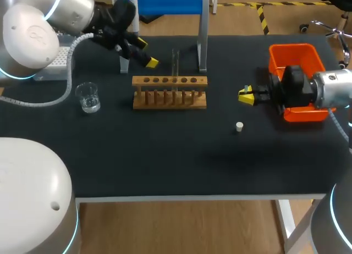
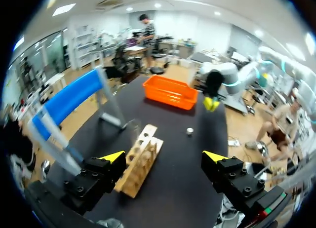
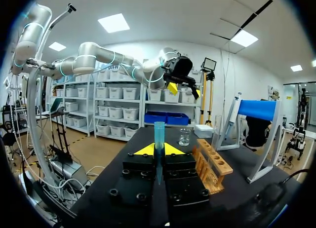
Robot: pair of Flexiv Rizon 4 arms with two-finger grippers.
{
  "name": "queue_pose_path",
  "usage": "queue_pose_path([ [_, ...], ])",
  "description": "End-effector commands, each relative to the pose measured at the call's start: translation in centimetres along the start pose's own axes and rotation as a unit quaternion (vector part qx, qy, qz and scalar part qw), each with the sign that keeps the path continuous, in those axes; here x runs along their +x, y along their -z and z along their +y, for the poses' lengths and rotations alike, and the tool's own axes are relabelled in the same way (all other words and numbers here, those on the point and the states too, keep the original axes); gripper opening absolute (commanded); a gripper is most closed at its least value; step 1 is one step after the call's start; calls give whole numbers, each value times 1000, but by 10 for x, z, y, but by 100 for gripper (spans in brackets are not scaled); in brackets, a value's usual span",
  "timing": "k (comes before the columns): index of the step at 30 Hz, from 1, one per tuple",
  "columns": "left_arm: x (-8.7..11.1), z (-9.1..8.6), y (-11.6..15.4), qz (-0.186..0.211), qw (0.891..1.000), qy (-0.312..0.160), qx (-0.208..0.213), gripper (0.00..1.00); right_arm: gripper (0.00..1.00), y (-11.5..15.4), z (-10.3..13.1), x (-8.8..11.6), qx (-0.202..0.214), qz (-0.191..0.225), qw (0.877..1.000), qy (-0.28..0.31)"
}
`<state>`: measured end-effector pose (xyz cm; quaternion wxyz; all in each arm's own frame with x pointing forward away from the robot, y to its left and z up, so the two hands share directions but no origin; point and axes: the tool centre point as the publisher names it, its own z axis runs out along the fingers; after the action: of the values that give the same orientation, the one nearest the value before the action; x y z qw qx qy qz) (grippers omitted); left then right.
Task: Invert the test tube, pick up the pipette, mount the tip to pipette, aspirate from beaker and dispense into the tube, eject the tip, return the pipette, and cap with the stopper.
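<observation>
right gripper (image 3: 159, 150): jaws closed on a blue pipette tip (image 3: 159, 134), held upright, wide end up, pinched on its upper part
left gripper (image 2: 163, 157): jaws wide, nothing between them, hanging over the table's far left just beside the blue pipette stand (image 1: 170, 1)
pipette (image 3: 233, 114) looks to be hanging at the end of the stand nearest the left gripper, not yet picked up
wooden rack (image 1: 169, 92) mid-table ahead of the left jaws, test tube (image 1: 175, 60) upright in it; can't tell which end is up
beaker (image 1: 88, 97) near the table's left side, well apart from the rack; stopper (image 1: 239, 126) lies on the cloth in front of the right gripper, orange bin (image 1: 294, 59) behind it, tip box (image 1: 55, 67) at the far left edge

my read: step in hand is the pipette pickup, then mounting
- left: grab the pipette body squarely, clear of plunger and ejector, lift straight off the hook so the stand doesn't drag
- mount: line the shaft up coaxial with the tip before pressing; the tip can tilt or slip down under push, so press slowly and straight
- keep both arms clear of the tube
</observation>
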<state>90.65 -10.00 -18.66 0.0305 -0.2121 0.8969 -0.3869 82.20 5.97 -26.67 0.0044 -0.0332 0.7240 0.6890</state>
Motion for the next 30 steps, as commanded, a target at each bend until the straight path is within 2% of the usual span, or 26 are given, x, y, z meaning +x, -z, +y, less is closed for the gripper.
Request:
queue_pose_path([
  [1,-15,16,16,-45,998,46,-8,100,0,1,0,-1,0,2,1000,0],
  [8,-54,33,45,-143,981,131,-9,100,0,1,0,-1,0,2,1000,0],
  [18,-97,24,58,-228,957,179,-2,100,0,1,0,-1,0,2,1000,0],
  [20,-104,22,58,-237,954,182,2,100,0,1,0,-1,0,2,1000,0],
  [30,-104,22,58,-237,954,182,2,100,0,1,0,-1,0,2,1000,0],
])
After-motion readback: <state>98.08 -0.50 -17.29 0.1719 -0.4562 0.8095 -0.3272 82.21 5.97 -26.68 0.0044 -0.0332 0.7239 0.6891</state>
